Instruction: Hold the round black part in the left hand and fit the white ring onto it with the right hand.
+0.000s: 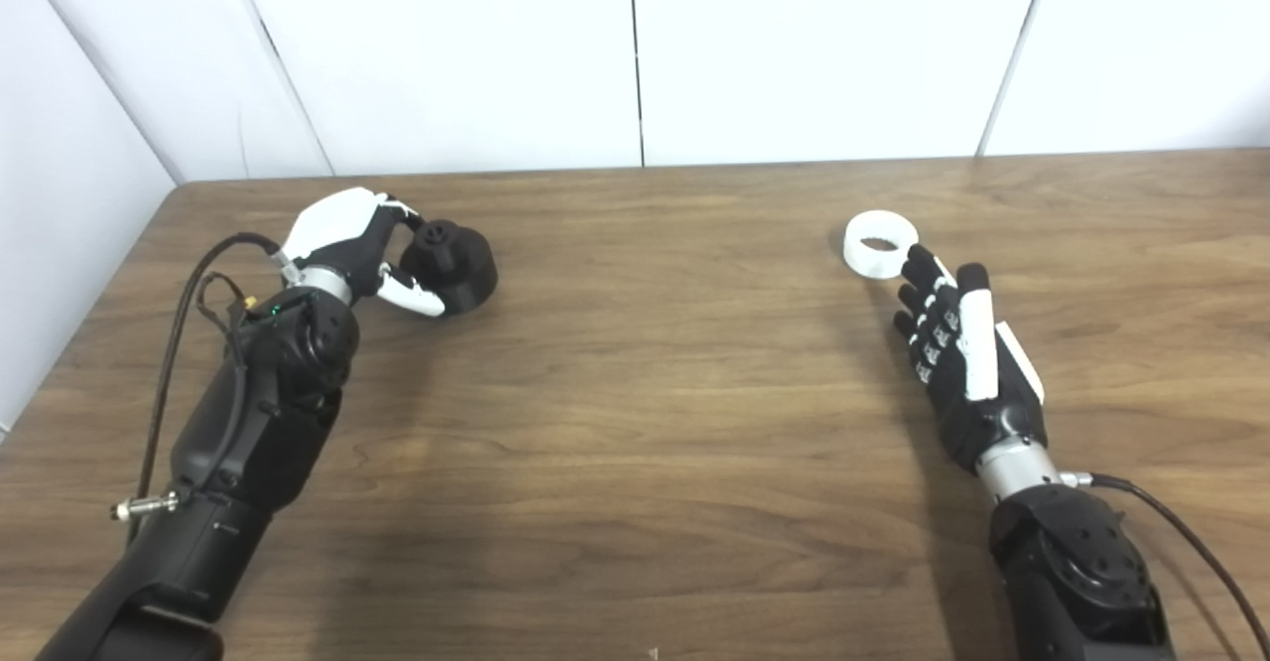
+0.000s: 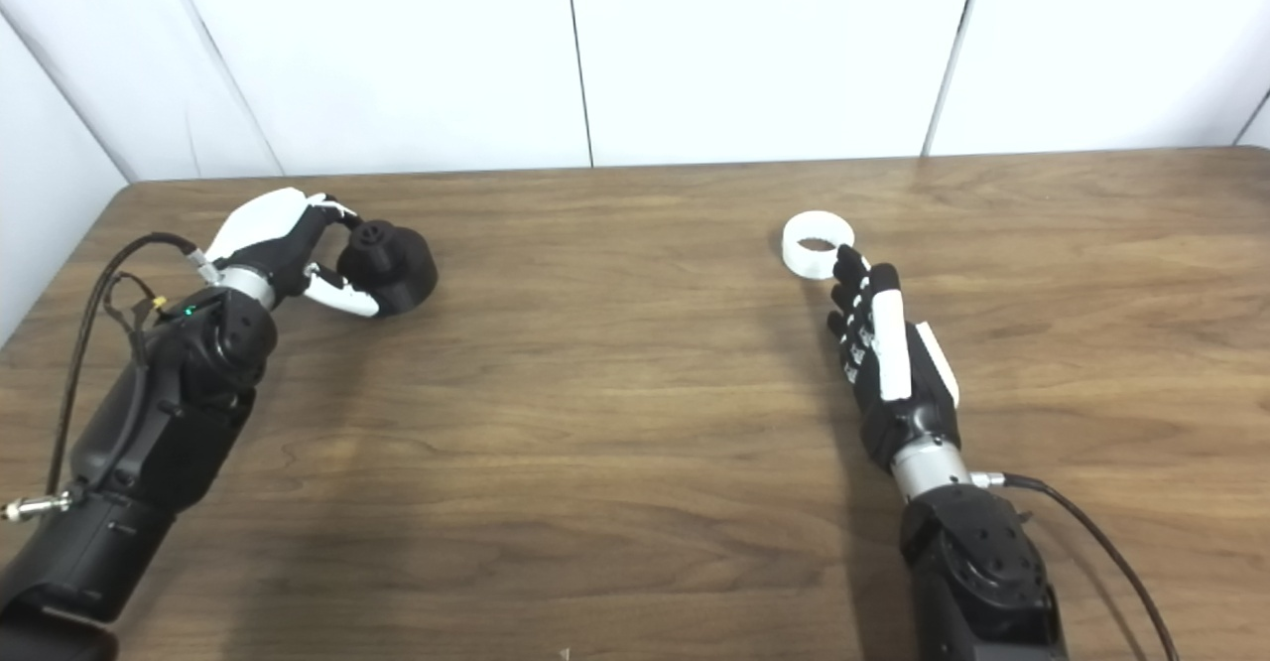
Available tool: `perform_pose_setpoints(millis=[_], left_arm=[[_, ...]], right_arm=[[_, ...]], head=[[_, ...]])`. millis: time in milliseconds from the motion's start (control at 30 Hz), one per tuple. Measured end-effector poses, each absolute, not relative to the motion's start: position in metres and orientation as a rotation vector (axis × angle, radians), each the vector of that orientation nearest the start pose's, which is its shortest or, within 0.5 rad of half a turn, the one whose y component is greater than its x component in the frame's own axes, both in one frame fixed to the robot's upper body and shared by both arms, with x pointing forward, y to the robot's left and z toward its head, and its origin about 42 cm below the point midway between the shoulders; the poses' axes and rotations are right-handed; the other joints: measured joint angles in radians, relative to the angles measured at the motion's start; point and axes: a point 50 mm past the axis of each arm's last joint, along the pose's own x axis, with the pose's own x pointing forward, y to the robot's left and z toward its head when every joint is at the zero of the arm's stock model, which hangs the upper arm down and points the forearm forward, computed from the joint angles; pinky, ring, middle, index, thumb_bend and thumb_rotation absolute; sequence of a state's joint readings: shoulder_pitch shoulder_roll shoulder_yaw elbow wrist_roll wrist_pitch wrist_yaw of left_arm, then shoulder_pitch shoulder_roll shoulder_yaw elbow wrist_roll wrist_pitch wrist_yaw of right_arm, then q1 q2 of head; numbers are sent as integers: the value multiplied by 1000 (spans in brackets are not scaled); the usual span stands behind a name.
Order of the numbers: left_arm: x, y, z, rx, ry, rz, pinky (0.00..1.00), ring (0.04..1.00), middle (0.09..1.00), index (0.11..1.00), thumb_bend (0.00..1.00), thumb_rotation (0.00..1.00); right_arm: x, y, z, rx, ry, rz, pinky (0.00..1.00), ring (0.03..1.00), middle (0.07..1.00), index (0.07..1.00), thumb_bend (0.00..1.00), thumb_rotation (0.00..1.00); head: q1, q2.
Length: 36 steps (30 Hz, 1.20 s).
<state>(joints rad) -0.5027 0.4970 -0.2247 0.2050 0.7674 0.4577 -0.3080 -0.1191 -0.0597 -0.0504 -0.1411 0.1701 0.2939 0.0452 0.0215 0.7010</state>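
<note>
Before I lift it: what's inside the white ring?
Through the ring only bare table shows; its hole is empty. The right robot hand fingertips reach its near edge, covering that rim.

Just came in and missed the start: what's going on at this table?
A two-armed robot is working at a brown wooden table. Its left hand is wrapped around a round black plastic part that sits on the tabletop, thumb on the near side and fingers over the top. The right hand is stretched out flat, its fingertips right at a white plastic ring lying flat. The ring is not yet picked up, and the two pieces sit far apart.
</note>
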Motion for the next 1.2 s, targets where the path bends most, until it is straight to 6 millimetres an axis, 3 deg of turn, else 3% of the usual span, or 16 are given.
perform_pose_setpoints(millis=[1200], left_arm=[[427, 316, 205, 1255, 229, -50, 1000, 1000, 961, 726, 860, 188]], right_arm=[[319, -231, 151, 99, 35, 72, 1000, 1000, 987, 982, 734, 1000]], head=[[-6, 9]])
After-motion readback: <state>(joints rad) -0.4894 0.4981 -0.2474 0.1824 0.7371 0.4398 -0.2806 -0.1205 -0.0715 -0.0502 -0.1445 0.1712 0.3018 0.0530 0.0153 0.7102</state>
